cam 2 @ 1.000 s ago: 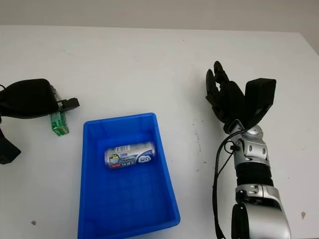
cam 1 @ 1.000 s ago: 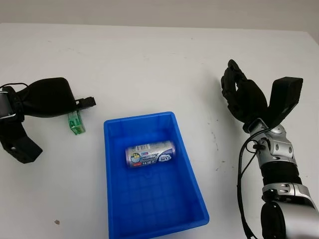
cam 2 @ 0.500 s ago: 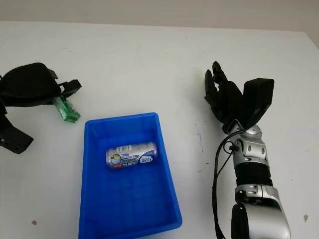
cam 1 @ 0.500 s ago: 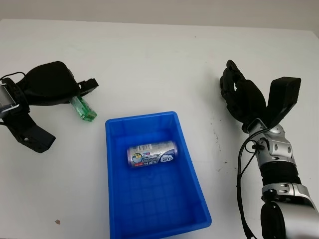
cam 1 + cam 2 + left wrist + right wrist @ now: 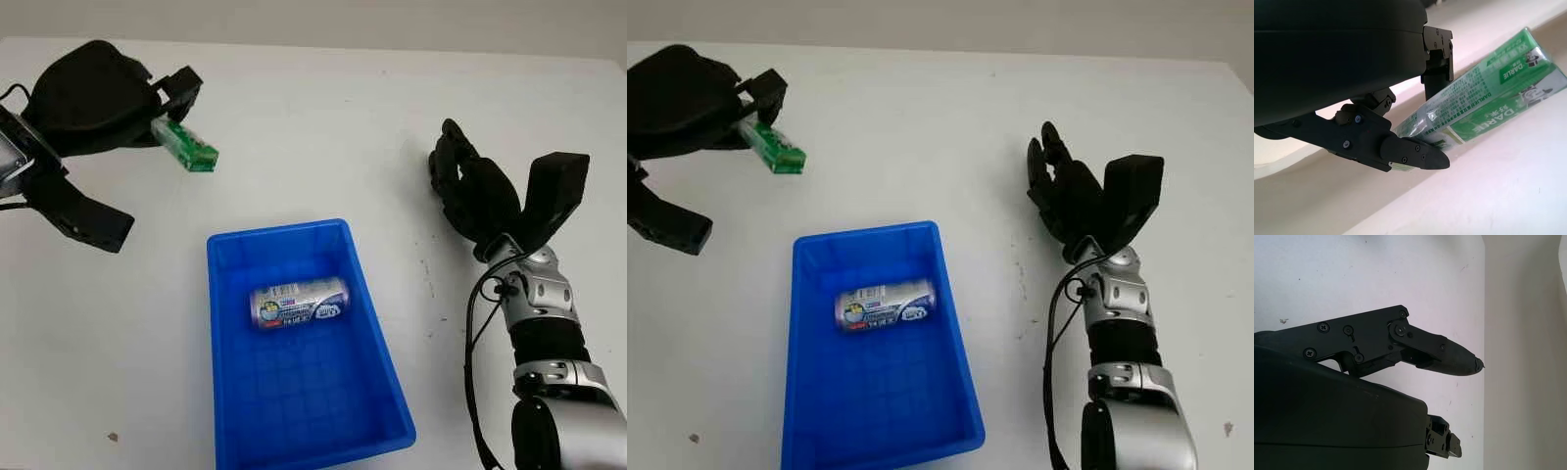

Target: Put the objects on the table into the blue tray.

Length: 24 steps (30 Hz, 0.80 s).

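1 object in the blue tray [image 5: 223,392], 1 left.
Your left hand [image 5: 93,93] grips the green pack [image 5: 184,145] above the surface; can [image 5: 299,302] is in; right hand [image 5: 475,191] released.

tray [image 5: 227,392] – blue | can [image 5: 298,302] – silver, perhaps blue-printed | packet [image 5: 1488,98] – green, white lettering | table [image 5: 323,127] – white

Stereo head pair looks down at table [image 5: 313,127], sharing whole scene; wrist cameras sit close against hands.

Glossy blue plastic tray [image 5: 294,411], shiny metal can [image 5: 298,302], matt white table [image 5: 323,127]
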Motion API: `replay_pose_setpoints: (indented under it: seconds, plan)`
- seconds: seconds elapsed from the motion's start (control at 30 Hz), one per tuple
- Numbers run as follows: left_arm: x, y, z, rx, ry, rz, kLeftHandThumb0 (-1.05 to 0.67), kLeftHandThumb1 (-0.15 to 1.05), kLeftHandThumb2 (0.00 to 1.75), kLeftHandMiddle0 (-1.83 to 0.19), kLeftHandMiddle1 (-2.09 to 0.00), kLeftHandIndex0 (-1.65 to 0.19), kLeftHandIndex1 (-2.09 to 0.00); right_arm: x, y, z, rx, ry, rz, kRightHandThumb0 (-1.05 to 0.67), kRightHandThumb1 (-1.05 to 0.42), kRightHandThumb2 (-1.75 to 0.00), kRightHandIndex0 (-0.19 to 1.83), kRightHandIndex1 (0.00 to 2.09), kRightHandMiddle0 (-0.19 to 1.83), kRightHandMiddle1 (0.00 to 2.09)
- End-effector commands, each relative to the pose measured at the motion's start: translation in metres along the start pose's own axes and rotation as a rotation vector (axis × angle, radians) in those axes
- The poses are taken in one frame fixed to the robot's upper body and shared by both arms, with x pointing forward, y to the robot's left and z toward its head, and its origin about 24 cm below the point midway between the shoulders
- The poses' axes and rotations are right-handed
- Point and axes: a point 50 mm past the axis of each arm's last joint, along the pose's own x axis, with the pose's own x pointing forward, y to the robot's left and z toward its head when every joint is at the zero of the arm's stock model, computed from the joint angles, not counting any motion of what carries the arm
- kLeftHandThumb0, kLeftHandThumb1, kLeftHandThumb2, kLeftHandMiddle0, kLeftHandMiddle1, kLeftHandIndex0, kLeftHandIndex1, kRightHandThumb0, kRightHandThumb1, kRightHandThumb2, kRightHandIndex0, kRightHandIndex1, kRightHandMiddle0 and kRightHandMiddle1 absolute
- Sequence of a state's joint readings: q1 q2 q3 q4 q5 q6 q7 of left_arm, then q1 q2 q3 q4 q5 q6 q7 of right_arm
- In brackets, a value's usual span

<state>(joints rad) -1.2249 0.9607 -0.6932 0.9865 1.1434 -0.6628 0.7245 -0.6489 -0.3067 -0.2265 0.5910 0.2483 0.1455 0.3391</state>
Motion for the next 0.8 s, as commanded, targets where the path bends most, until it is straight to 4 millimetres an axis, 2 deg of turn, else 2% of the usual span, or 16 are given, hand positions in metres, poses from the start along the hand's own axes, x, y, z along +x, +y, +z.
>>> replay_pose_setpoints:
  seconds: [0.0,0.1,0.2,0.37,0.47,0.57,0.7,0.77]
  plan:
    - [-0.002,0.014,-0.010,0.005,0.036,0.060,-0.42,1.05,0.38,-0.87,-2.09,-0.49,-2.09,-0.001,0.000,0.000,-0.002,-0.001,0.000,-0.61,-1.05,-0.70,-0.19,0.00,-0.19,0.00]
    - [0.003,0.028,-0.009,-0.050,0.055,0.142,-0.42,1.05,0.36,-0.94,-2.09,-0.58,-2.09,-0.001,0.000,0.000,-0.002,0.000,0.010,-0.61,-1.05,-0.72,-0.19,0.00,-0.19,0.00]
    - [0.005,0.046,0.003,-0.108,0.005,0.175,-0.46,1.05,0.42,-0.99,-2.09,-0.63,-2.09,-0.001,0.000,-0.001,-0.010,0.009,0.013,-0.62,-1.05,-0.72,-0.19,0.00,-0.19,0.00]
    - [-0.002,0.061,0.030,-0.215,-0.102,0.197,-0.46,1.05,0.45,-0.89,-2.09,-0.50,-2.09,0.000,0.003,-0.002,-0.031,0.023,0.023,-0.64,-1.05,-0.72,-0.19,0.00,-0.19,0.00]
    - [-0.007,0.074,0.054,-0.307,-0.187,0.208,-0.46,1.05,0.41,-0.83,-2.09,-0.45,-2.09,0.002,0.006,-0.002,-0.036,0.020,0.021,-0.64,-1.05,-0.73,-0.19,0.00,-0.19,0.00]
    - [-0.014,0.084,0.073,-0.381,-0.248,0.196,-0.46,1.05,0.38,-0.90,-2.09,-0.50,-2.09,0.004,0.009,-0.002,-0.038,0.020,0.019,-0.63,-1.05,-0.74,-0.19,0.00,-0.19,0.00]
    - [-0.022,0.090,0.092,-0.474,-0.299,0.163,-0.49,1.05,0.42,-0.99,-2.09,-0.61,-2.09,0.006,0.011,-0.002,-0.032,0.023,0.012,-0.63,-1.05,-0.74,-0.19,0.00,-0.19,0.00]
    - [-0.026,0.093,0.104,-0.518,-0.340,0.134,-0.51,1.05,0.37,-1.00,-2.09,-0.62,-2.09,0.006,0.013,-0.001,-0.026,0.017,0.015,-0.62,-1.05,-0.75,-0.19,0.00,-0.19,0.00]
